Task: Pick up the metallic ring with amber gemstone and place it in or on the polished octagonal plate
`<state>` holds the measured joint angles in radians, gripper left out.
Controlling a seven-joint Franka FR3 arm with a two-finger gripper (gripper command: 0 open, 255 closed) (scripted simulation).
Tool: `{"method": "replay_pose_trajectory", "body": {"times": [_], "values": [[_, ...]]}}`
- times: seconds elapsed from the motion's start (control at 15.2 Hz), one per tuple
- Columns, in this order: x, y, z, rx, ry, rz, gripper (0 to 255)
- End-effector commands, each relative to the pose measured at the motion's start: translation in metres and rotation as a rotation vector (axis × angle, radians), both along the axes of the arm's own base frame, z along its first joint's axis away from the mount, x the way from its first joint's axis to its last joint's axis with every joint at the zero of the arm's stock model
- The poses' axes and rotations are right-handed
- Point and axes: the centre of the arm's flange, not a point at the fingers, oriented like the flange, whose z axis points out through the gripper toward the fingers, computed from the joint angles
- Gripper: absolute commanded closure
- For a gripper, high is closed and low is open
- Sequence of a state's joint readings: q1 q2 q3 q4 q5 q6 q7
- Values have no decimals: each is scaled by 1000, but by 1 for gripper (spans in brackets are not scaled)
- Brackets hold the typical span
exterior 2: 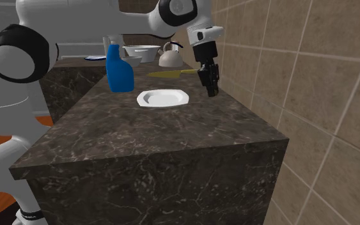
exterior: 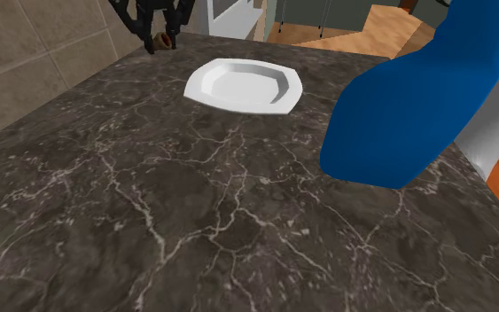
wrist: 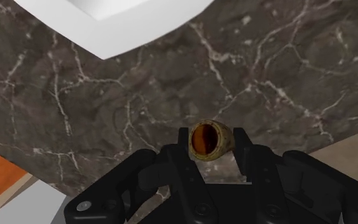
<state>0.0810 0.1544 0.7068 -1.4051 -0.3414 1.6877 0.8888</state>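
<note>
The gripper [wrist: 212,139] has its fingers clamped on the gold ring [wrist: 207,140], amber stone showing, close by the tiled wall [exterior: 26,53]. The white octagonal plate [exterior: 243,86] sits near, off to the shoulder view's right and a bit nearer the camera, so the carry probably heads that way.

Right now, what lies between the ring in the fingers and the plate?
Nothing but bare dark marble counter: in the wrist view, the ring, clasped by the fingers, and the white plate have only veined stone between them.
</note>
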Motion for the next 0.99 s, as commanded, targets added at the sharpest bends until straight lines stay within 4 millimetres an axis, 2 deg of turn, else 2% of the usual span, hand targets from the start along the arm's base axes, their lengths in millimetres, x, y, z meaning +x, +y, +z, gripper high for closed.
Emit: {"method": "replay_pose_trajectory", "body": {"times": [0.0, 0.53, 0.92], "values": [[0, 0, 11, 0, 0, 0, 255], [0, 0, 53, 0, 0, 0, 255], [-73, -32, 53, 0, 0, 0, 255]]}}
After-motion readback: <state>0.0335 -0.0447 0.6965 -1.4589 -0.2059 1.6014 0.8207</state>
